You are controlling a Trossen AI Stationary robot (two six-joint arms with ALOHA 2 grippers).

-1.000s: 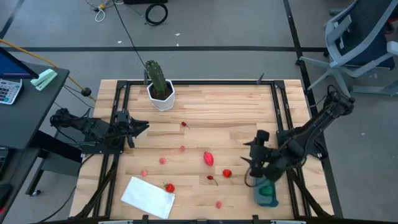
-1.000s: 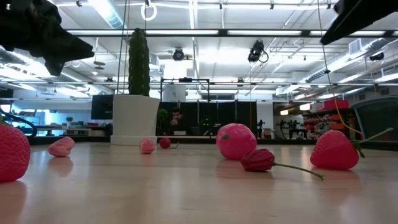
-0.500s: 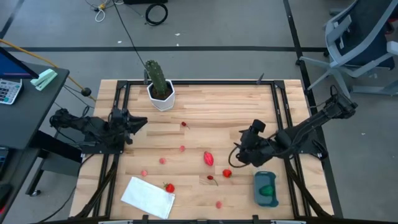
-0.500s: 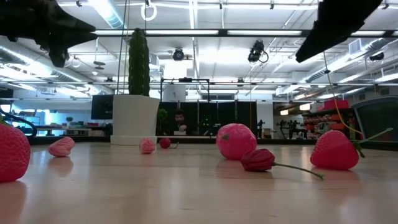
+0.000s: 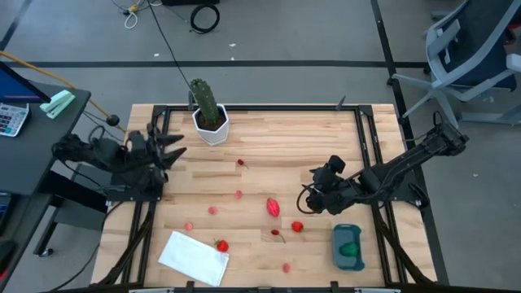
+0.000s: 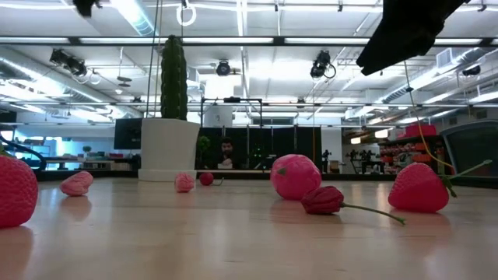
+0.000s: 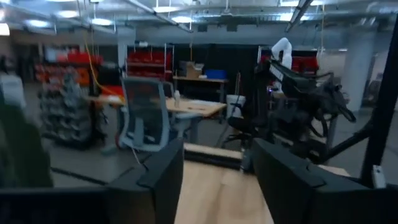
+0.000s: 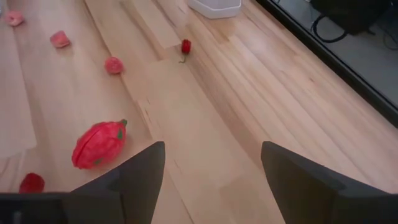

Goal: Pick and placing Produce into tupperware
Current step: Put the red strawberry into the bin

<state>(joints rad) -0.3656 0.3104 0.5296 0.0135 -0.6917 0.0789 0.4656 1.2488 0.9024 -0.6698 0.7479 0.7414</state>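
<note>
Produce lies scattered on the wooden table [image 5: 277, 138]. Right gripper [image 5: 313, 198] hovers with fingers spread and empty, a red strawberry [image 5: 297, 227] at its seven o'clock and the large pink-red fruit [image 5: 273, 207] at its nine o'clock. At its five o'clock, the teal tupperware [image 5: 348, 247] holds one green piece. The step looks like reaching for another item; next it must descend and pinch. Left gripper [image 5: 172, 146] rises spread at the left edge. A cactus pot [image 5: 210, 122], white sheet [image 5: 194, 258] and workshop room surround.

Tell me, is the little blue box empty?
No. The tupperware holds one green piece of produce; the high view shows it inside. The red and pink pieces lie out on the table.
</note>
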